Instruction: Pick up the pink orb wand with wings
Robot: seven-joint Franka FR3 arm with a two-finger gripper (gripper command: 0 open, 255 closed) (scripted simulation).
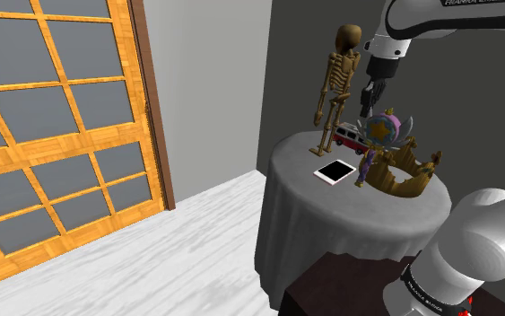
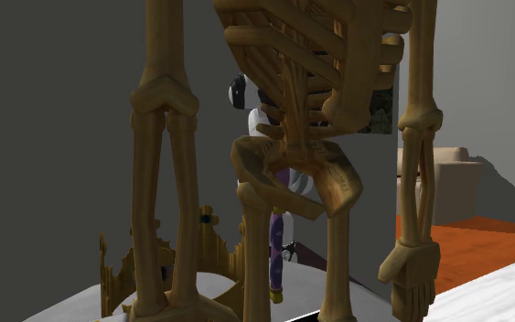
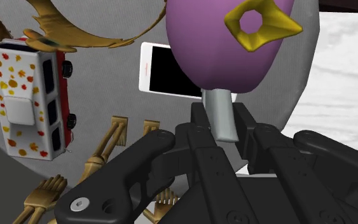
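**Operator:** Status of the tool?

**Inspector:** Your gripper [image 1: 370, 95] hangs above the round, cloth-covered table [image 1: 358, 229], fingers pointing down. The wrist view shows them clamped on a grey stem-like part of the pink orb wand [image 3: 225, 44], with that part pinched between them.

**Operator:** Where does the wand sit?

**Inspector:** Directly under your gripper, roughly upright. The orb with its yellow star is at the top. The purple handle runs down beside the white phone [image 1: 335, 172], just in front of the gold crown [image 1: 404, 176]. I cannot tell whether the handle's end rests on the cloth.

**Operator:** Surroundings?

**Inspector:** A brown skeleton figure [image 1: 338, 76] stands at the table's far edge, to the shoulder view's left of your gripper. A red-and-white toy van [image 1: 348, 137] is parked between the skeleton and the wand. In the second exterior view the skeleton's legs fill the foreground, and the purple handle shows between them.
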